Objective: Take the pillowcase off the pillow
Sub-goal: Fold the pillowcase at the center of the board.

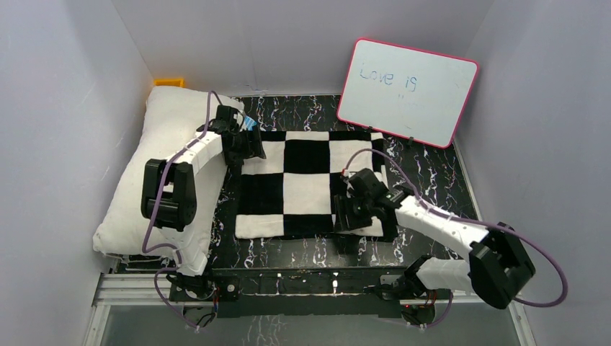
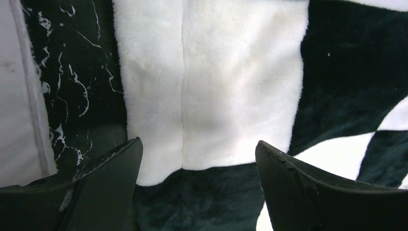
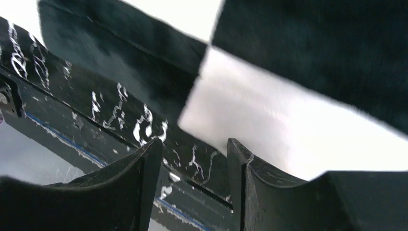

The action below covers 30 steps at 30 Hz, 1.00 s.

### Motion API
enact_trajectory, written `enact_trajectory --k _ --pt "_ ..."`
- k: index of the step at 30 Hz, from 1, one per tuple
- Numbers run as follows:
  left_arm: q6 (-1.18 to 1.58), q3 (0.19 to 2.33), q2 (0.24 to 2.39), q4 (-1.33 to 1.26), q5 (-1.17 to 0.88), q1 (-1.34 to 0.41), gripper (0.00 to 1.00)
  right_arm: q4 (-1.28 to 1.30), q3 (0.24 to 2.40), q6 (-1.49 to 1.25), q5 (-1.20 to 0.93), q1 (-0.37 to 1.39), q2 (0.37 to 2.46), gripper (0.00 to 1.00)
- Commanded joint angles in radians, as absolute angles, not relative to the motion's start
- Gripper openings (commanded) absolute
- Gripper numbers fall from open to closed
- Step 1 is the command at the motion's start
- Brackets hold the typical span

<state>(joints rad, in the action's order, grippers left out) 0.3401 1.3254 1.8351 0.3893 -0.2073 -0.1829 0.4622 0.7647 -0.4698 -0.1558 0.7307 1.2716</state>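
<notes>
The black-and-white checkered pillowcase (image 1: 310, 184) lies flat in the middle of the dark marbled table (image 1: 302, 249). The plain white pillow (image 1: 162, 162) lies apart from it along the left side. My left gripper (image 1: 251, 148) hovers over the pillowcase's far left corner. In the left wrist view the left gripper (image 2: 198, 142) is wide open above a white square of the pillowcase (image 2: 211, 82), with the pillow's edge (image 2: 17, 106) at the left. My right gripper (image 1: 346, 216) is at the pillowcase's near right part. In the right wrist view the right gripper (image 3: 193, 140) is open and empty, just off the pillowcase's edge (image 3: 269, 110).
A whiteboard (image 1: 407, 90) with a pink frame leans at the back right. A yellow object (image 1: 169, 82) sits behind the pillow. Grey walls close in the left, right and back. The table's front rail (image 3: 72, 139) shows below the right gripper.
</notes>
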Motion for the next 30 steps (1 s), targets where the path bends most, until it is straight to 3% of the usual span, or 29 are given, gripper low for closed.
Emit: enact_trajectory --k 1,7,16,25,28,30 --pt "0.318 1.385 1.843 0.394 -0.166 -0.178 0.86 0.485 0.642 -0.558 -0.201 0.728 1.138 0.59" --pt "0.315 1.413 1.876 0.399 -0.149 -0.177 0.86 0.415 0.579 -0.571 -0.253 0.732 1.173 0.59" --pt "0.276 1.515 1.943 0.39 -0.236 -0.074 0.86 0.477 0.986 -0.358 -0.241 0.695 1.132 0.78" --pt "0.216 1.594 2.093 0.253 -0.377 -0.023 0.82 0.148 1.052 -0.412 -0.461 0.273 1.324 0.76" --pt "0.212 1.623 2.139 0.215 -0.422 -0.023 0.77 -0.019 1.017 -0.484 -0.47 0.164 1.4 0.73" --pt "0.213 1.624 2.153 0.179 -0.425 -0.023 0.68 -0.11 1.008 -0.516 -0.468 0.111 1.468 0.71"
